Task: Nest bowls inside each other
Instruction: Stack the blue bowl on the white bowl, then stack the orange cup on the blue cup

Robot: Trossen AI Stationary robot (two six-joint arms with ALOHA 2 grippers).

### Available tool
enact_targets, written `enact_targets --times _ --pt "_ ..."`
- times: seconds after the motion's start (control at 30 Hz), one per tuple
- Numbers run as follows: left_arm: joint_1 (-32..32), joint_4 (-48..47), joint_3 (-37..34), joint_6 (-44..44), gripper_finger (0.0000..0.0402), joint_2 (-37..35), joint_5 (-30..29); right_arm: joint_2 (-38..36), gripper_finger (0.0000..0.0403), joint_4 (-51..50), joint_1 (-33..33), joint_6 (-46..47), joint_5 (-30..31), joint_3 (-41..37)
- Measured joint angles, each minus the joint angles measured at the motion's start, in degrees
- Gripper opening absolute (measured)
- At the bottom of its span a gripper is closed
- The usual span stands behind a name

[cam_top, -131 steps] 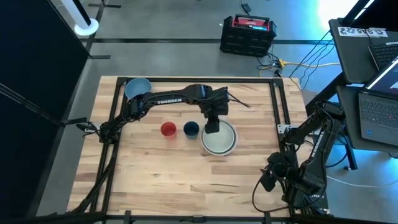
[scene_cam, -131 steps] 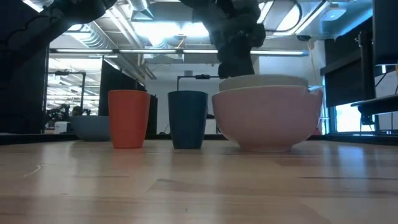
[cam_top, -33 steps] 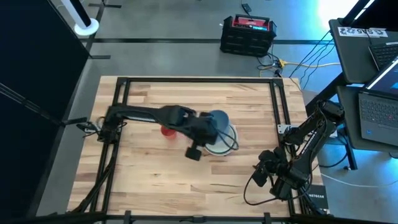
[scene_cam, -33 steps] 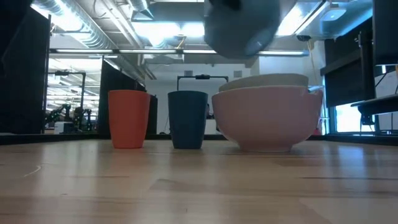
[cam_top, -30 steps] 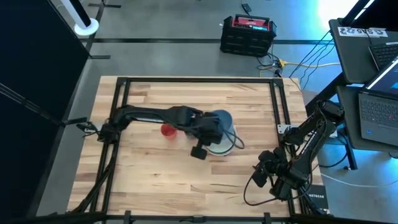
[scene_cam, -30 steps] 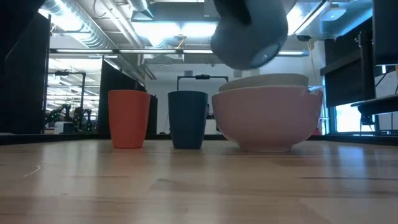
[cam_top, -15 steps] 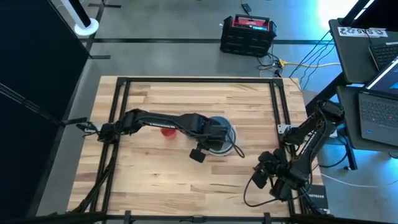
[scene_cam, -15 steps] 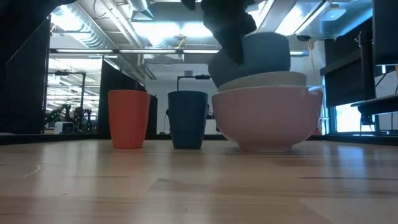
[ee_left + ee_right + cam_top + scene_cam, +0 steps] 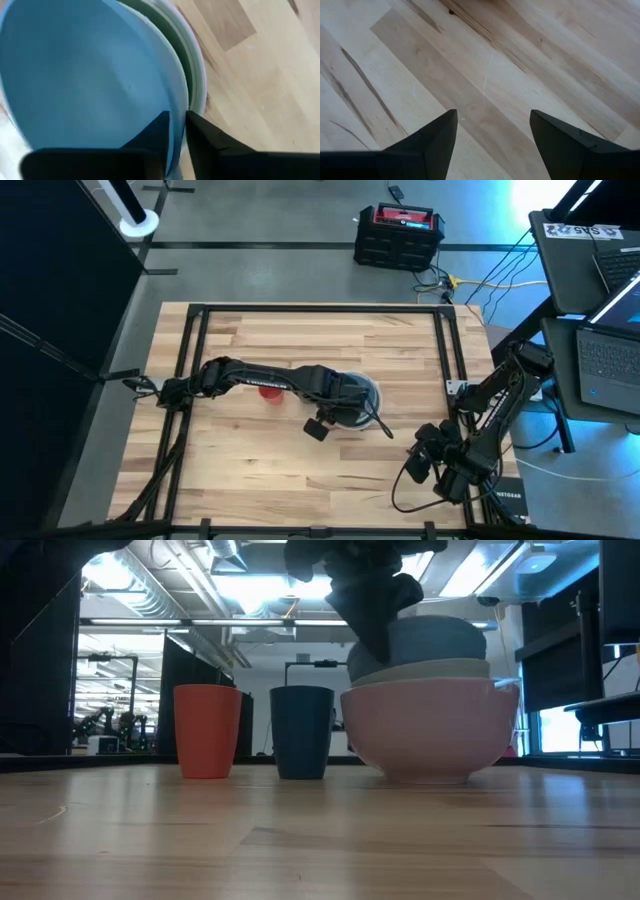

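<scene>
The big wooden worktop [image 9: 250, 470] holds everything. On it sits a stack of wide bowls [image 9: 425, 730], near the middle and a bit toward the right arm's side. The light blue bowl [image 9: 85, 75] now rests on top of that stack, inside a green bowl [image 9: 186, 75] and a pink bowl [image 9: 199, 80]. The left pincer [image 9: 175, 132] has one finger inside the blue rim and one outside it, with the rim between them (I cannot tell if it is gripping or letting go). So I think most of the job is done: the wide bowls look nested. What is left is the two cups, the red cup [image 9: 207, 730] and the navy cup [image 9: 302, 732], which stand side by side on the worktop just beside the stack. The left arm lies across that spot, so it may need to lift away before reaching them. The right pincer [image 9: 490, 135] waits near the worktop's right edge, its fingers wide apart and holding nothing. Past the worktop there are laptops [image 9: 610, 360] and a black-and-red box [image 9: 400, 235] on the floor.
</scene>
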Motion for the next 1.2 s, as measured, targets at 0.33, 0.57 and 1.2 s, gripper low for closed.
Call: enact_targets --times 0.33,0.57,1.2 --pt "1.0 -9.1 1.6 -9.5 0.0102 -4.3 -3.1 0.0 0.0237 -0.1 0.0 -0.1 0.4 0.0" --pt "3.4 -16.0 2.1 -19.8 0.0123 -8.1 -4.6 0.0 0.0237 -0.3 0.0 -0.2 1.7 0.0" --pt "12.1 -8.3 -33.7 -30.1 0.0123 -30.2 0.1 0.0 0.0237 0.9 0.0 -0.3 2.7 -0.3"
